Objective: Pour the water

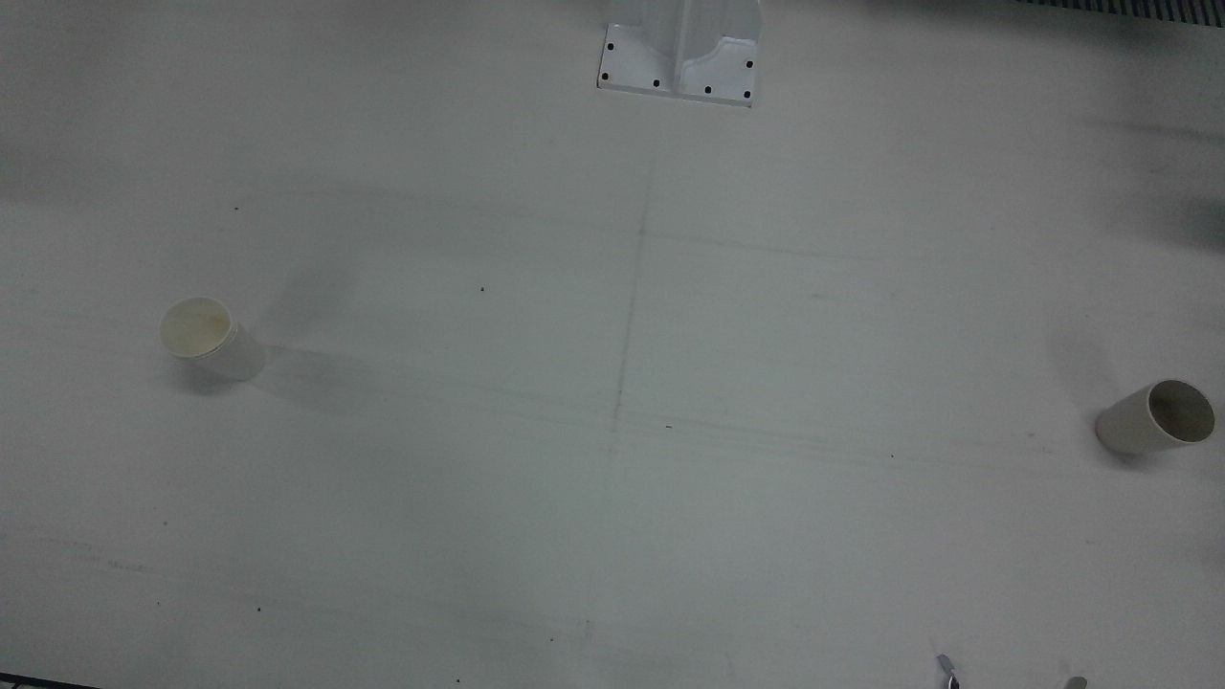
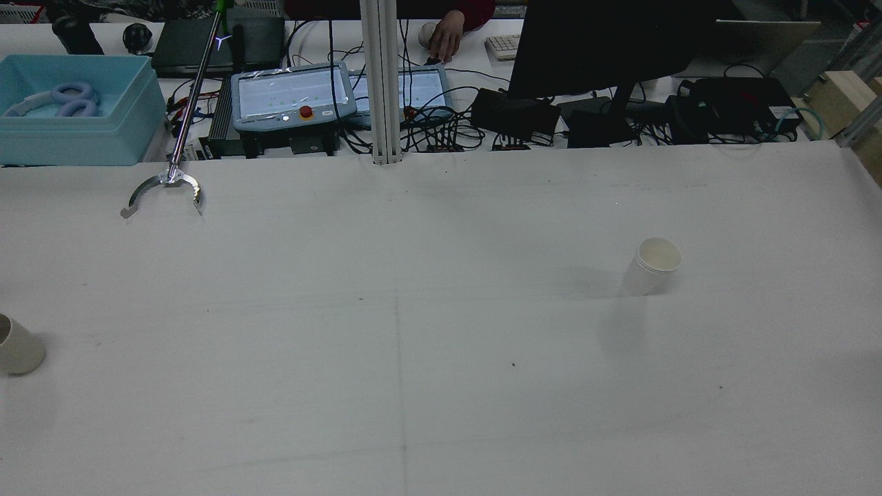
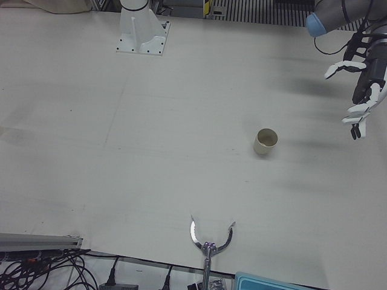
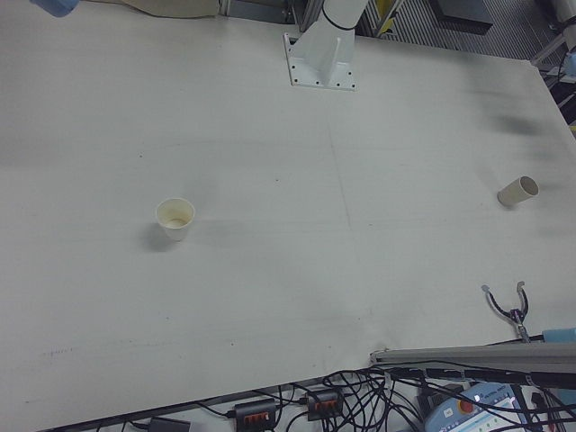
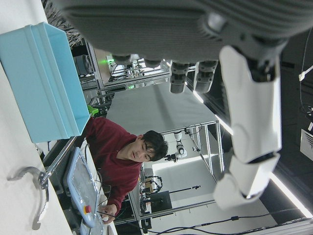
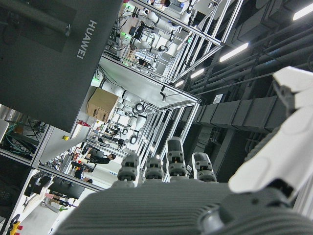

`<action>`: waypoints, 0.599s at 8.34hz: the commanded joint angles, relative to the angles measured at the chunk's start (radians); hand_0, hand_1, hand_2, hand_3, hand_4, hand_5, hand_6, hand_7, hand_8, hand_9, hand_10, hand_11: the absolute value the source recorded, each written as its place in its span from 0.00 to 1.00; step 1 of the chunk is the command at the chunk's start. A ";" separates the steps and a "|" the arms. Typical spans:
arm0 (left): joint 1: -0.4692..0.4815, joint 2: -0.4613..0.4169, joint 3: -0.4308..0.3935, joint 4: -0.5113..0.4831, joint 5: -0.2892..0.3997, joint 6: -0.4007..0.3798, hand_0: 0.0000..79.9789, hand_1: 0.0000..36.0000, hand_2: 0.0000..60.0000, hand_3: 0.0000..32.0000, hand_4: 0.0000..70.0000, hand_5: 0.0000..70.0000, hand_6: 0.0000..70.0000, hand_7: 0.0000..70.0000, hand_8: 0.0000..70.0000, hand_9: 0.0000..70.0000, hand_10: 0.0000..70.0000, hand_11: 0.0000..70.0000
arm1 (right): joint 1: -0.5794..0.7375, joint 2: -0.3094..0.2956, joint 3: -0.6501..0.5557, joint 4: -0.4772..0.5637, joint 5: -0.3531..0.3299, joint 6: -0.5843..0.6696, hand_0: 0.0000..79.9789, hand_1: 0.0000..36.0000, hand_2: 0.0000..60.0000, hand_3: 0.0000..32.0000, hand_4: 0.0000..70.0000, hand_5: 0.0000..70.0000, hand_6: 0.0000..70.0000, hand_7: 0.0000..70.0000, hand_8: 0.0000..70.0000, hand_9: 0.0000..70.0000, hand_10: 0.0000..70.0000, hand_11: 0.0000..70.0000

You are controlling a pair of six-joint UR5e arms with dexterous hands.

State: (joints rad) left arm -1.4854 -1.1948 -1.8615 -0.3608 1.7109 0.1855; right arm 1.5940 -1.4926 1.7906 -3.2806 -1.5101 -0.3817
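Note:
Two white paper cups stand upright and far apart on the white table. One cup [image 1: 206,337] [image 2: 651,267] [image 4: 175,219] is on my right arm's half and looks cream-coloured inside. The other cup [image 1: 1153,418] [image 2: 17,346] [image 3: 265,141] [image 4: 518,192] is on my left arm's half, well in from the table's side edge, darker inside. My left hand [image 3: 363,90] hangs open in the air beyond that cup, fingers [image 5: 249,122] spread, holding nothing. My right hand [image 6: 166,196] shows only in its own view, fingers extended toward the room, nothing in it.
A metal claw tool [image 2: 165,189] [image 3: 210,237] lies at the operators' edge. Behind it sit a blue bin [image 2: 72,110], teach pendants [image 2: 293,96], cables and a monitor [image 2: 606,41]; a person's hand [image 2: 446,38] rests there. An arm pedestal [image 1: 679,57] stands at the robot's edge.

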 commanded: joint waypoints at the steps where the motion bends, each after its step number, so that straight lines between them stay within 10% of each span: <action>1: -0.001 0.000 -0.007 -0.004 0.102 0.139 0.60 0.45 0.07 0.38 0.00 0.00 0.00 0.00 0.00 0.00 0.00 0.00 | -0.040 -0.012 -0.010 0.006 0.001 0.003 0.23 0.18 0.25 0.01 0.00 0.00 0.00 0.00 0.00 0.00 0.00 0.00; 3: -0.003 0.011 0.027 -0.044 0.139 0.224 0.59 0.43 0.09 0.29 0.00 0.00 0.00 0.00 0.00 0.00 0.00 0.00 | -0.022 0.002 -0.022 0.009 0.002 0.017 0.25 0.19 0.27 0.00 0.00 0.00 0.00 0.00 0.00 0.00 0.00 0.00; 5: -0.003 0.024 0.190 -0.167 0.029 0.180 0.59 0.45 0.12 0.28 0.00 0.00 0.00 0.00 0.00 0.00 0.00 0.00 | -0.017 0.025 -0.014 0.009 0.066 0.056 0.36 0.24 0.28 0.00 0.00 0.00 0.00 0.00 0.00 0.00 0.00 0.00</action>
State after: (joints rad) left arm -1.4874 -1.1813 -1.8055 -0.4337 1.8347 0.3911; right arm 1.5686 -1.4883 1.7707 -3.2725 -1.4997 -0.3561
